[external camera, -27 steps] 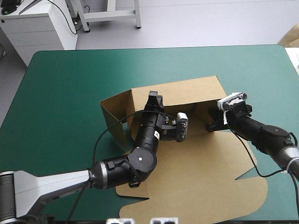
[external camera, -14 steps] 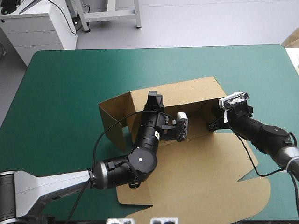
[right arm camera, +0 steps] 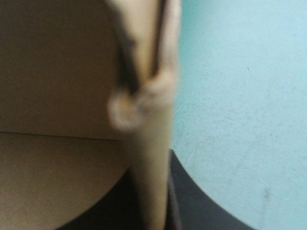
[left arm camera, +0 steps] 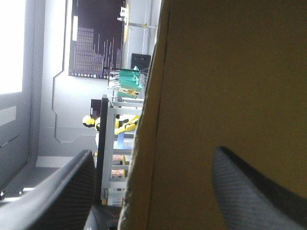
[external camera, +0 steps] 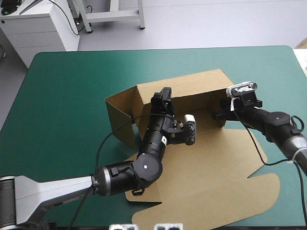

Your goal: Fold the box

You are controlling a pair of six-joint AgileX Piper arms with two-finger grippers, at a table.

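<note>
The brown box [external camera: 192,91] stands mid-table with its back wall raised, a left flap [external camera: 120,120] swung up and the lid panel [external camera: 211,191] lying flat toward the near edge. My left gripper [external camera: 163,98] is at the top of the back wall. In the left wrist view its fingers [left arm camera: 62,201] stand apart, open, with the wall's edge [left arm camera: 144,143] between them. My right gripper [external camera: 220,113] is at the box's right side wall. In the right wrist view the gripper [right arm camera: 148,191] is shut on that wall's edge [right arm camera: 148,120].
Teal-green cover [external camera: 62,96] shows to the left of the box, beyond it and along the right edge [external camera: 288,76]. The flat lid panel reaches close to the table's near edge.
My left gripper has opened and let go of the back wall. The right gripper closed on the side wall, and the whole box has shifted a little toward the far right.
</note>
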